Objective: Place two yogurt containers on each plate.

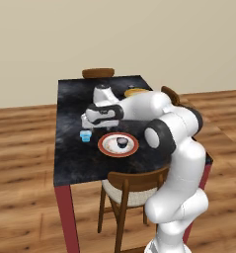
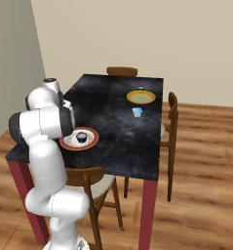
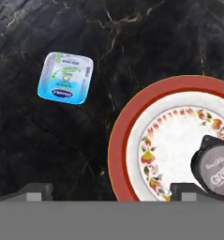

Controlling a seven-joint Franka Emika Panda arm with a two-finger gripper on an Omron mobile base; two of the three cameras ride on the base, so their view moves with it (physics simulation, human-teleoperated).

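A white plate with a red-brown rim (image 1: pixel 105 148) (image 2: pixel 91 140) (image 3: pixel 127 140) lies near the table's front edge, with a round dark-topped yogurt container (image 1: pixel 122 143) (image 2: pixel 82 138) (image 3: pixel 216 166) on it. Just left of it, a light blue squarish yogurt container (image 1: pixel 85 135) (image 3: pixel 65 77) rests on the table. My gripper (image 1: pixel 85 120) (image 3: pixel 112 192) hovers open above the plate's left rim, holding nothing. The yellow-orange plate (image 1: pixel 136 92) (image 2: pixel 141 97) sits at the far right. Another light blue container (image 2: pixel 137 112) stands just in front of it, and a dark-topped one (image 2: pixel 140 88) by its far rim.
The black marble table (image 1: pixel 70 104) (image 2: pixel 118 132) has red legs. Wooden chairs stand at the near side (image 1: pixel 134 183) (image 2: pixel 91 178), the far end (image 1: pixel 98 72) (image 2: pixel 122 71) and the right side (image 2: pixel 172 110). A wall stands close on the left (image 2: pixel 13 58).
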